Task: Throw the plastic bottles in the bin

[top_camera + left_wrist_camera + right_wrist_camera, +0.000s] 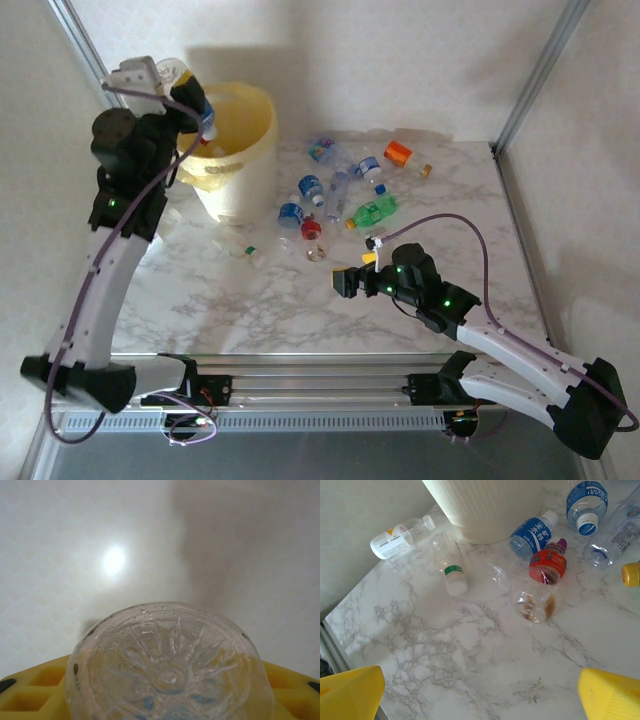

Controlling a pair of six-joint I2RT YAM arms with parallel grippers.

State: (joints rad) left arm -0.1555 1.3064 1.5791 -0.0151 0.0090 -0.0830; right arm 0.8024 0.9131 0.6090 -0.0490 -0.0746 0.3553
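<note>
My left gripper [190,98] is raised over the left rim of the bin [240,150], a pale-yellow bucket. It is shut on a clear plastic bottle [205,118] with a blue label. That bottle's ribbed base [167,670] sits between the yellow fingers [35,692] in the left wrist view. Several other plastic bottles lie right of the bin, among them a green one [375,212] and an orange-labelled one [398,152]. My right gripper [345,281] hovers low and open over bare marble, its fingertips [350,692] wide apart. A red-labelled bottle [545,580] lies just ahead of it.
Near the bin's foot [490,505] lie a green-banded white-capped bottle [451,572], a blue-labelled one [532,535] and a white-labelled one [400,537]. Metal frame posts [535,75] and pale walls close in the marble table [250,310]. The table's left edge [340,630] is close.
</note>
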